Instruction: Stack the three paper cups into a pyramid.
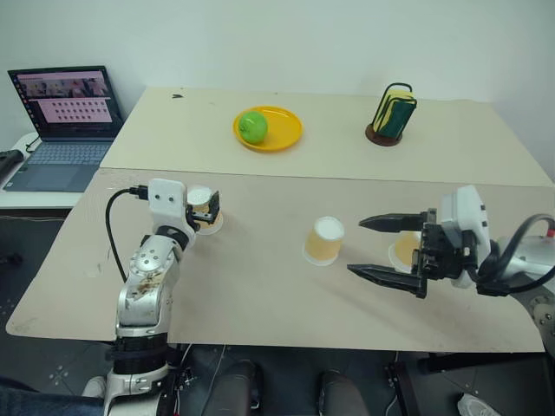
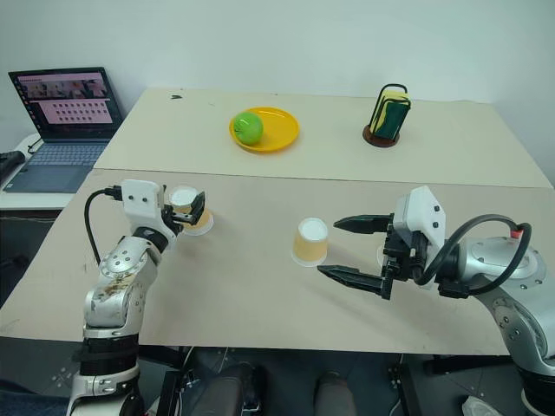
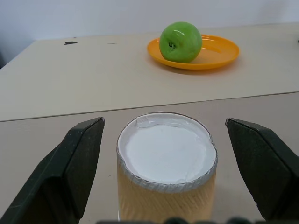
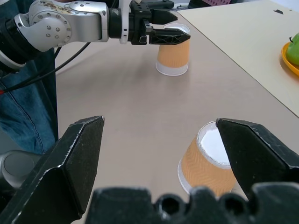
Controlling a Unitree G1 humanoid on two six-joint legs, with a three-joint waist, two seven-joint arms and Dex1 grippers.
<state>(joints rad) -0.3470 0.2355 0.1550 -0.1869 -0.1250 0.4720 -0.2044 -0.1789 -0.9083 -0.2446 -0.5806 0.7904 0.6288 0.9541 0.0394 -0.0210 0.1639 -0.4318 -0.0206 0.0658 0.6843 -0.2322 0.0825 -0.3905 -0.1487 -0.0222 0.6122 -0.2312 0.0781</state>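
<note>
Three paper cups stand upside down on the near table, white bases up. The left cup (image 1: 205,211) sits between the fingers of my open left gripper (image 1: 208,208); in the left wrist view this cup (image 3: 166,172) stands apart from both black fingers (image 3: 70,172). The middle cup (image 1: 325,241) stands free at the table's centre. My right gripper (image 1: 357,247) is open and level, with its fingertips just right of the middle cup (image 4: 205,161). The right cup (image 1: 403,251) is partly hidden behind the right gripper's fingers.
On the far table, an orange plate (image 1: 282,134) holds a green apple (image 1: 252,126), and a dark holder (image 1: 395,114) with a yellow and green item stands to the right. An open laptop (image 1: 65,121) sits on a side desk at far left.
</note>
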